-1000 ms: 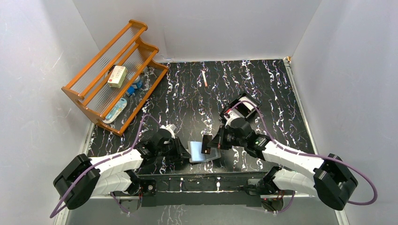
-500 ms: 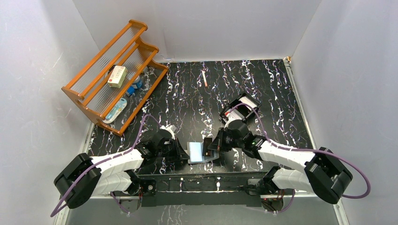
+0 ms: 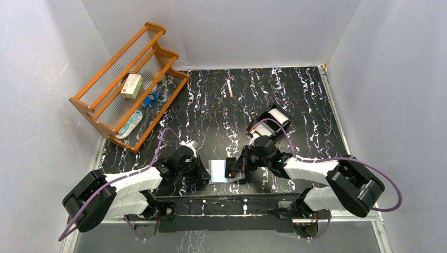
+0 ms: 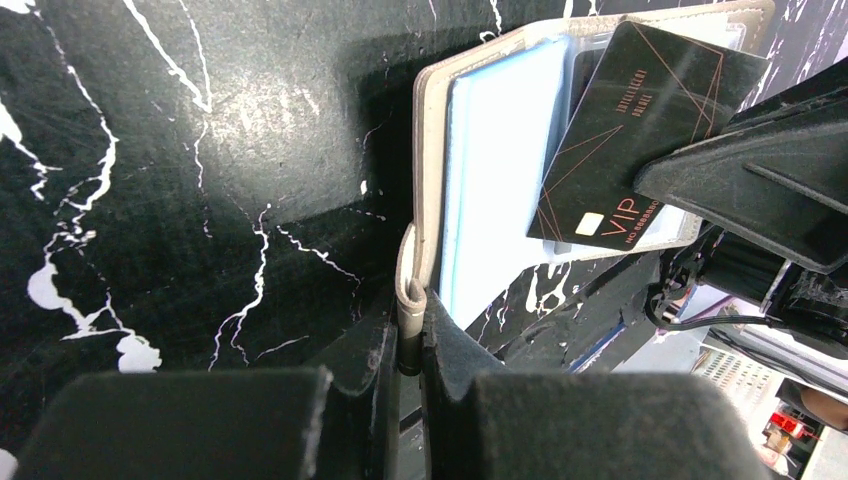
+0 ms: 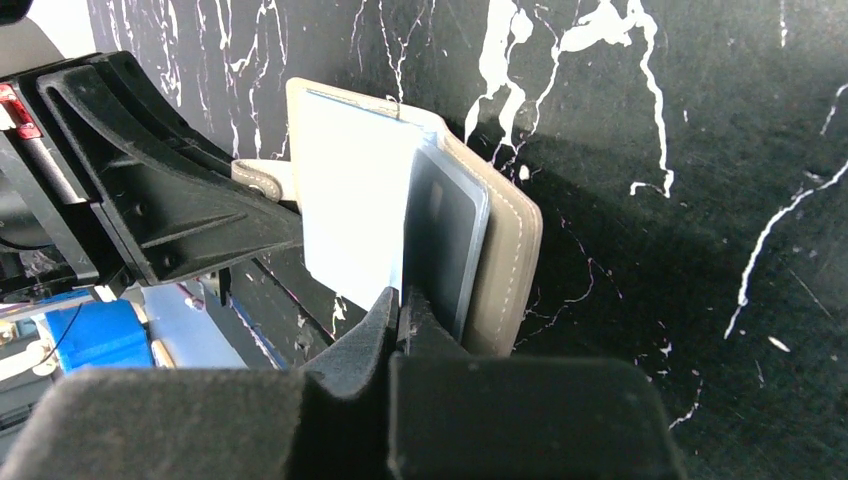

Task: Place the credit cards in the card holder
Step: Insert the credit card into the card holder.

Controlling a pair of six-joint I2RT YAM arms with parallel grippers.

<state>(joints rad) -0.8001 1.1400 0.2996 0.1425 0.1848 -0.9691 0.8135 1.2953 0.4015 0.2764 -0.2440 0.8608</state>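
The card holder (image 3: 219,171) lies open near the table's front edge, grey-brown outside and pale blue inside (image 4: 495,160). My left gripper (image 4: 410,322) is shut on its small strap tab (image 4: 409,290) at the left edge. My right gripper (image 5: 402,300) is shut on a dark credit card (image 4: 645,125) with thin line print and "VIP" on it. The card stands tilted over the holder's right half (image 5: 505,250), its lower end against the pockets. In the top view the card (image 3: 230,166) sits just left of the right gripper (image 3: 236,168). More credit cards lie white in the black tray (image 3: 270,122).
A wooden rack (image 3: 129,84) stands at the back left with a cream box (image 3: 131,85) and small items on it. A thin pen (image 3: 230,88) lies at the back middle. The black tray sits just behind my right arm.
My left gripper has closed onto the holder's strap tab. My right gripper has carried the dark card down onto the open holder.
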